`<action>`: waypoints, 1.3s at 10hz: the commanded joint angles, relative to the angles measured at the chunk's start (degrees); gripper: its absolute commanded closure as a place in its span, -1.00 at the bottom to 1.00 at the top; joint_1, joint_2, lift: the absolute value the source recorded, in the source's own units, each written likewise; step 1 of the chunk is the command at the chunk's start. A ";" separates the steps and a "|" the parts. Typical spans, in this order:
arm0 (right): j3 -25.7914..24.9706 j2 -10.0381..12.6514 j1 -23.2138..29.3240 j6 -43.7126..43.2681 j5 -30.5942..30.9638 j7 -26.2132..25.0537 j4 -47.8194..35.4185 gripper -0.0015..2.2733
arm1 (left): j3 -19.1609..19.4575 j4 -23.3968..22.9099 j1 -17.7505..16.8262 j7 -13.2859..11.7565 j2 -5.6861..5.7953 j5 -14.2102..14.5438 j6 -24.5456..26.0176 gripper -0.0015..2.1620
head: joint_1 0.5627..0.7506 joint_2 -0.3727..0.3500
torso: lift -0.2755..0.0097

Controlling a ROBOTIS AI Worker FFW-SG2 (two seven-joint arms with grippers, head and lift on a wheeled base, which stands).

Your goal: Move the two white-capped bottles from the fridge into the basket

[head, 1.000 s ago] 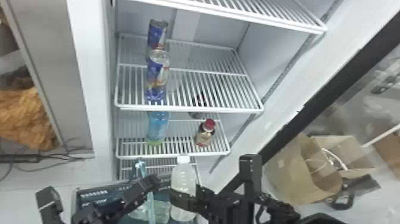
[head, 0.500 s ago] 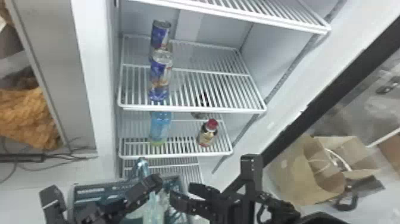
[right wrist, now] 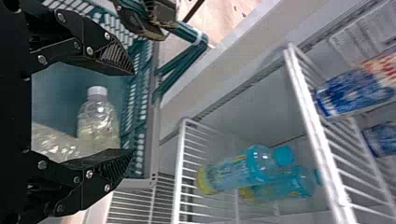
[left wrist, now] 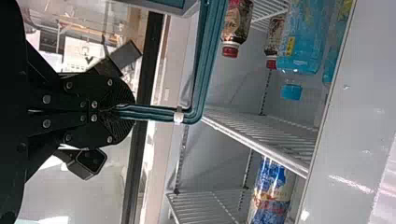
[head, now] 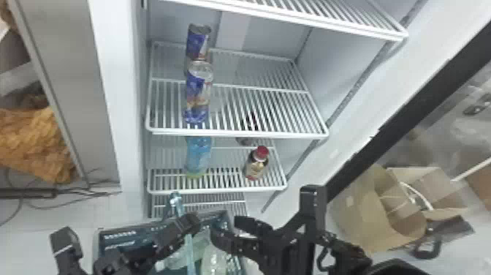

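Note:
My left gripper (head: 186, 225) is closed on the handle (head: 176, 200) of the teal basket (head: 120, 239); in the left wrist view the left gripper (left wrist: 114, 108) pinches that handle (left wrist: 154, 113). Over the basket's right side is my right gripper (head: 227, 227), and in the right wrist view the right gripper (right wrist: 133, 112) has its fingers wide apart. A white-capped bottle (right wrist: 98, 123) is inside the basket, beyond those fingers and not held. Clear plastic (right wrist: 51, 140) beside it looks like a second bottle, partly hidden by the lower finger.
The open fridge's wire shelves (head: 233, 134) stand ahead, with blue cans (head: 197, 95), blue bottles (head: 198, 155) and a red-capped bottle (head: 257, 163). The fridge door's dark edge (head: 409, 113) slants along the right, and a cardboard box (head: 369, 208) lies beyond it.
The white-capped bottle that stood between my right gripper's fingers has gone down into the basket, and those fingers have opened away from it. My left gripper keeps hold of the handle.

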 commanded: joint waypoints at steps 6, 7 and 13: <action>-2.40 2.53 4.87 -14.67 6.17 -1.57 -5.71 -0.54 | -0.11 0.09 -0.14 -0.01 0.00 0.00 -0.07 0.10 | 0.41 -0.94 | 0.93; -2.40 2.80 6.00 -20.15 6.17 -2.62 -5.99 -0.54 | -0.11 0.09 -0.14 -0.01 0.00 0.00 -0.07 0.10 | 0.41 -0.94 | 0.93; -1.83 4.82 5.15 -64.17 8.34 -8.69 11.17 -0.54 | 0.00 0.09 -0.14 0.25 0.09 -0.34 0.49 0.10 | 0.41 -0.94 | 0.93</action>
